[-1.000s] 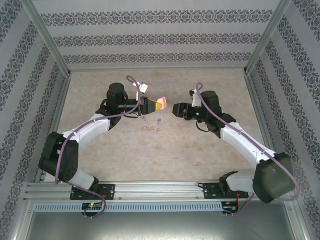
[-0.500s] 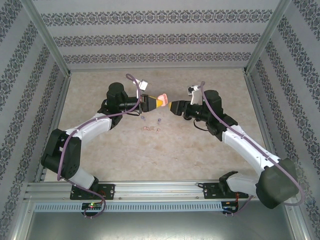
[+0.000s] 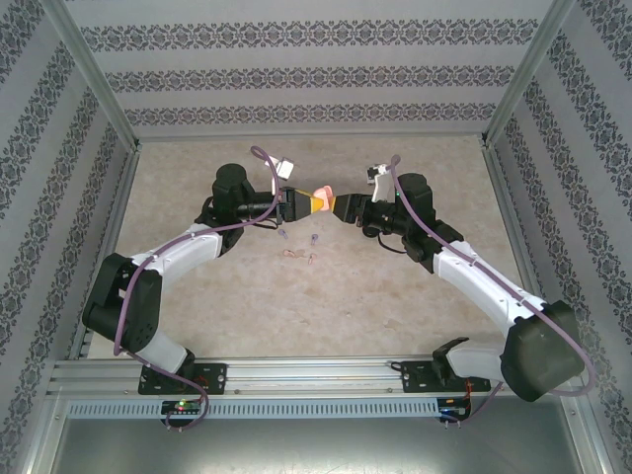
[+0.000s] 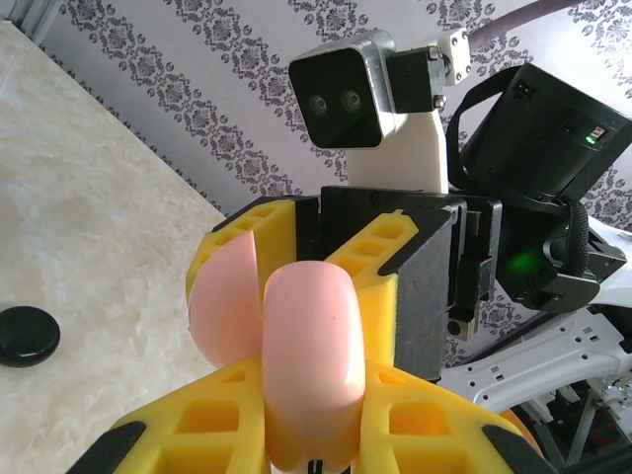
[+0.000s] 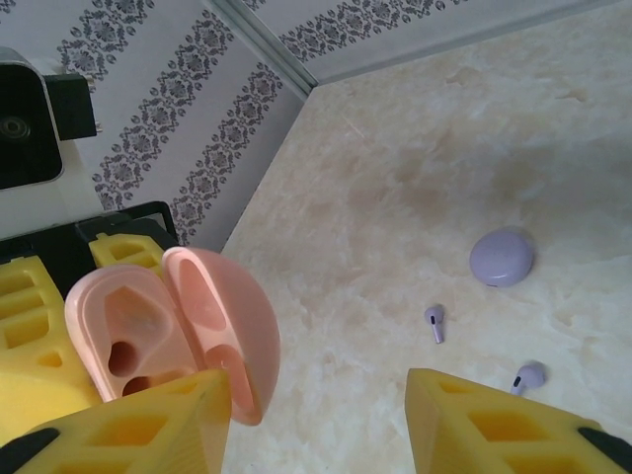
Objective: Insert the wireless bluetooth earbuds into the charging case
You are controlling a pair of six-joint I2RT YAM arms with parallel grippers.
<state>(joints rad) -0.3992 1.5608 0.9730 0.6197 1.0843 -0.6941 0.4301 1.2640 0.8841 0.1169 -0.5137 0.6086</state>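
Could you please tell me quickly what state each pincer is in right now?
Left pincer: closed, holding the open pink charging case.
Right pincer: open, jaws apart beside the case, gripping nothing.

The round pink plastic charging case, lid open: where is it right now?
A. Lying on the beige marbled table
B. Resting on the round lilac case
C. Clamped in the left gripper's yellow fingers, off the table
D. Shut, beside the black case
C: the round pink plastic charging case is clamped between the left gripper's yellow fingers, raised above the beige marbled table.
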